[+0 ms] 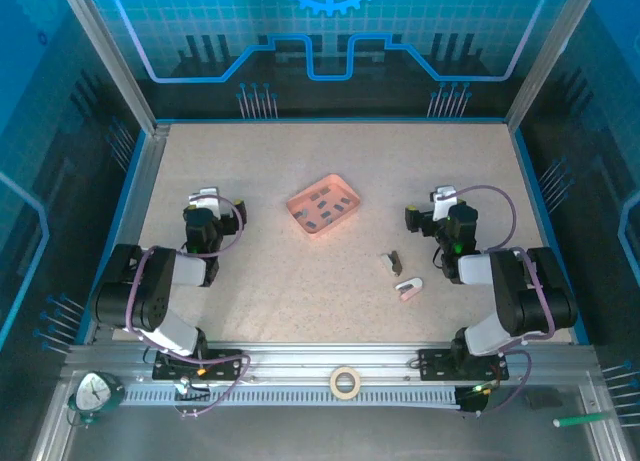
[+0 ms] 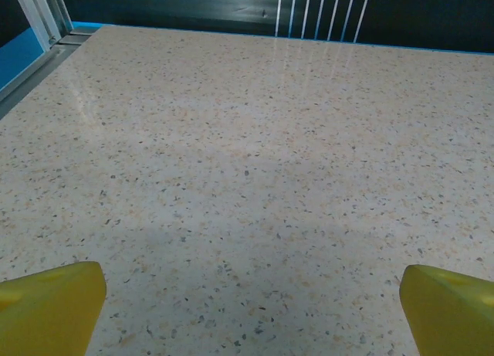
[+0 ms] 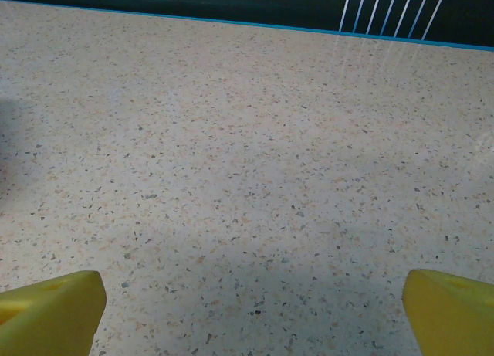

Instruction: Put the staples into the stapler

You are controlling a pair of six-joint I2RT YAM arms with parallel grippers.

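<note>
In the top view, the staples [image 1: 322, 207] lie on the table beside the stapler, in front and inward of the right gripper [image 1: 443, 196]. The stapler [image 1: 408, 289] sits in front and inward of the right one, its long axis slanted. We judge the right arm nearer. We read no writing.

In the left wrist view, the yellow fingers [image 2: 50, 306] are spread wide and empty.

In the right wrist view, the fingers [image 3: 50, 306] are likewise released and hold nothing.
</note>
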